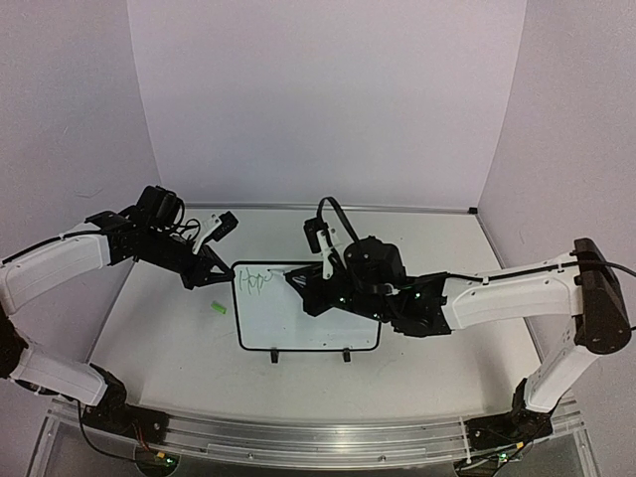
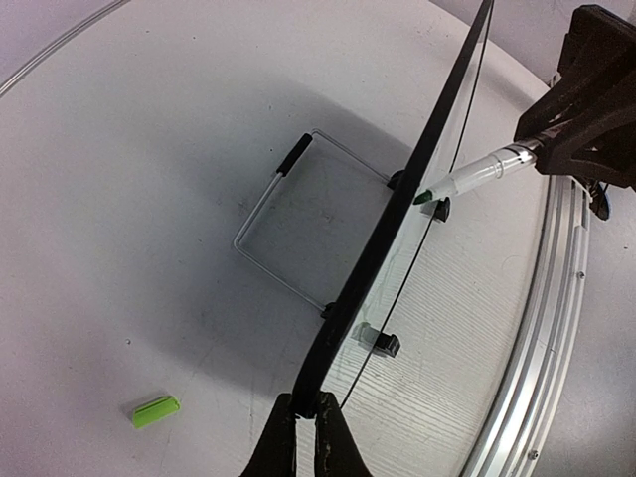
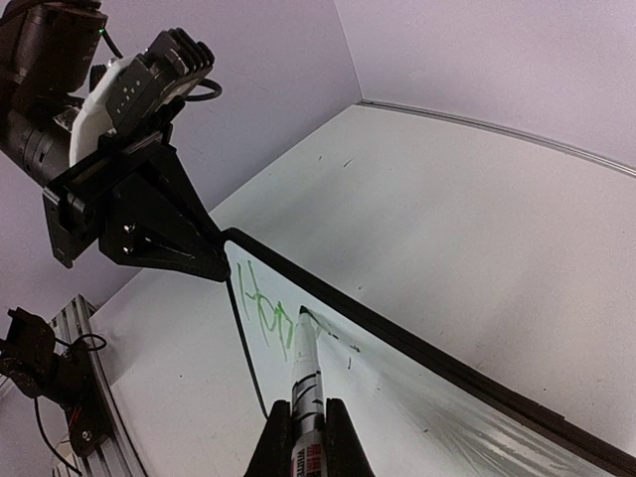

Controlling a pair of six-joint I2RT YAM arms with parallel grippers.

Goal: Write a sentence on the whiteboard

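Note:
The whiteboard (image 1: 318,328) lies tilted on the table, its black edge (image 2: 397,219) raised. My left gripper (image 1: 230,275) is shut on the board's top-left corner, fingers (image 2: 281,442) pinching the rim. My right gripper (image 1: 298,288) is shut on a white marker (image 3: 306,378) whose green tip touches the board (image 3: 427,417) just right of the writing. The sentence (image 1: 254,280) is thin green letters reading roughly "Hop" (image 3: 260,313) near that corner. The left wrist view shows the marker (image 2: 467,179) from the left end of the board.
A green marker cap (image 1: 218,308) lies on the table left of the board (image 2: 156,409). A wire stand (image 2: 298,219) lies flat behind the board. An aluminium rail (image 2: 542,328) runs along the table's near edge. White walls close the back and sides.

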